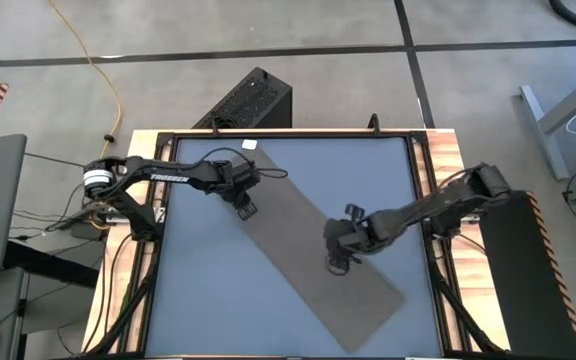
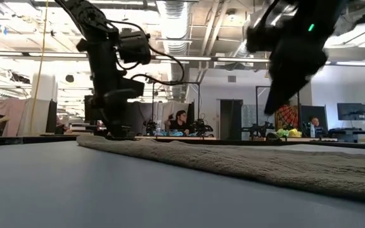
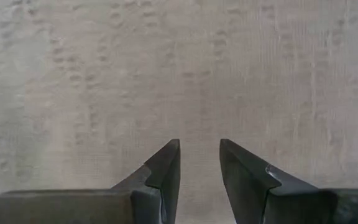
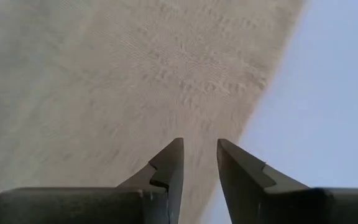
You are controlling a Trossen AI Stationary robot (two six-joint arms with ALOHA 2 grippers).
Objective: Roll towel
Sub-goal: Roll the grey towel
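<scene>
Blue-grey tabletop (image 1: 218, 300) carries the towel (image 1: 318, 265), spread flat as a long diagonal strip from far-left toward near-right. Both grippers hang above it, jaws a narrow gap apart, holding nothing: left gripper (image 3: 199, 155) over its far end, right gripper (image 4: 199, 152) over its middle edge. "TROSSEN" reads along the left arm (image 1: 168, 177). People sit at desks (image 2: 182, 120) behind.

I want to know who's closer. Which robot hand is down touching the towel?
Neither: the left gripper's tips hang above the towel's far end. The right gripper hangs above the cloth too.
</scene>
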